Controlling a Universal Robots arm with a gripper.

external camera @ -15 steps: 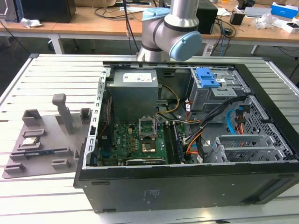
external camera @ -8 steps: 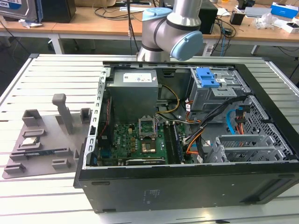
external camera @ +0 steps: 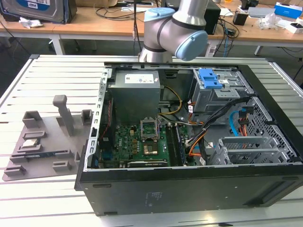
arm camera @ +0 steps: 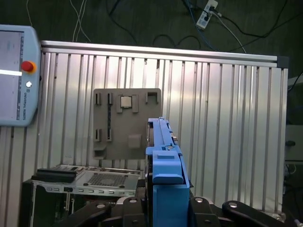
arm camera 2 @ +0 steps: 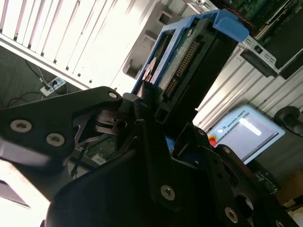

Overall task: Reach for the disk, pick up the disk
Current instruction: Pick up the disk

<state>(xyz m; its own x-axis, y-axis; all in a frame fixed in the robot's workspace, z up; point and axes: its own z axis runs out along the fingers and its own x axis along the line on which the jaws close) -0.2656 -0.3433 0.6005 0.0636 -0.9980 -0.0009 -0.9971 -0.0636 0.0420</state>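
I'm looking at a slatted aluminium table [external camera: 52, 71] carrying an open computer case [external camera: 189, 189] and a grey fixture plate [external camera: 42, 142], with cluttered workbenches [external camera: 94, 26] behind and the arm [external camera: 175, 28] rising at the table's far edge. In both wrist views the disk [arm camera: 163, 156] [arm camera 2: 189, 52] stands on edge, right between the black fingers [arm camera 2: 151, 146], its blue bracket [arm camera: 165, 179] towards the first wrist camera and the table and plate well behind it. The gripper [arm camera: 165, 210] is closed in on the disk's two flat sides, pinching it, and touches nothing else I can see.
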